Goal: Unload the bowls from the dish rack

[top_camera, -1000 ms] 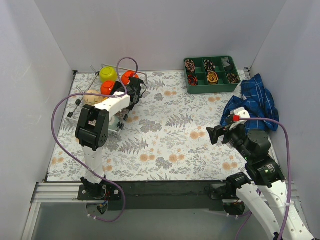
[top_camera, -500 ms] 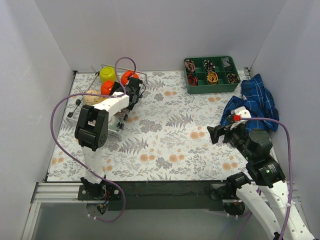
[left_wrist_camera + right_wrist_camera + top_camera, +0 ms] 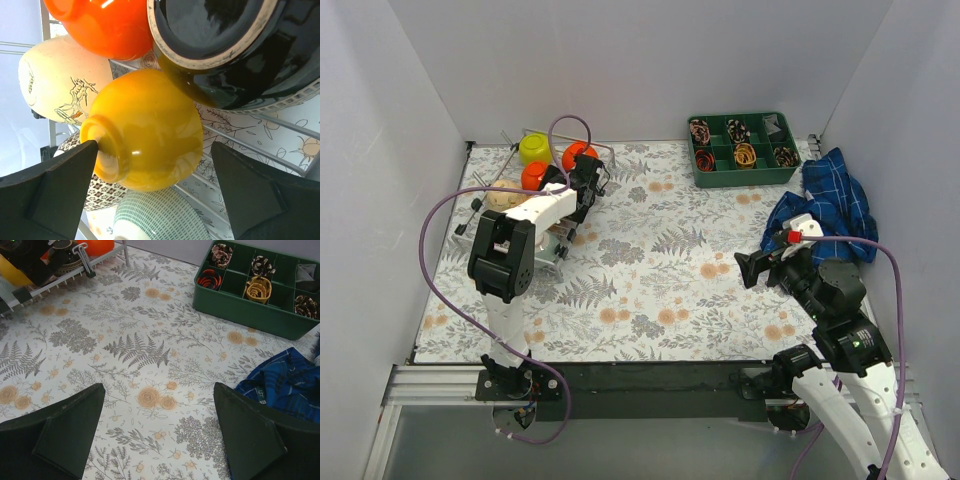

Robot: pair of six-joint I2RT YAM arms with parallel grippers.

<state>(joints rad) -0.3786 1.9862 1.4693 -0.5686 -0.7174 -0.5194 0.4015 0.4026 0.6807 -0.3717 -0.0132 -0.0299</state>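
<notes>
The silver wire dish rack (image 3: 480,200) stands at the far left and holds a lime green bowl (image 3: 535,148), two red-orange bowls (image 3: 578,154) and a beige bowl (image 3: 502,197). My left gripper (image 3: 586,186) reaches into the rack. In the left wrist view it (image 3: 154,150) is open around a yellow-orange bowl (image 3: 150,120). Its left finger (image 3: 55,185) touches the bowl's foot and the right finger stands apart. A dark bowl (image 3: 235,50), a red-orange bowl (image 3: 105,25), a whitish bowl (image 3: 60,80) and patterned bowls (image 3: 160,220) crowd around. My right gripper (image 3: 745,270) is open and empty above the table (image 3: 159,390).
A green compartment tray (image 3: 742,148) with small items sits at the back right. A crumpled blue cloth (image 3: 830,205) lies by the right wall, close to my right arm. White walls close in the table on three sides. The rack's corner shows in the right wrist view (image 3: 65,280).
My left gripper has edged slightly further into the rack. The right arm has barely moved.
</notes>
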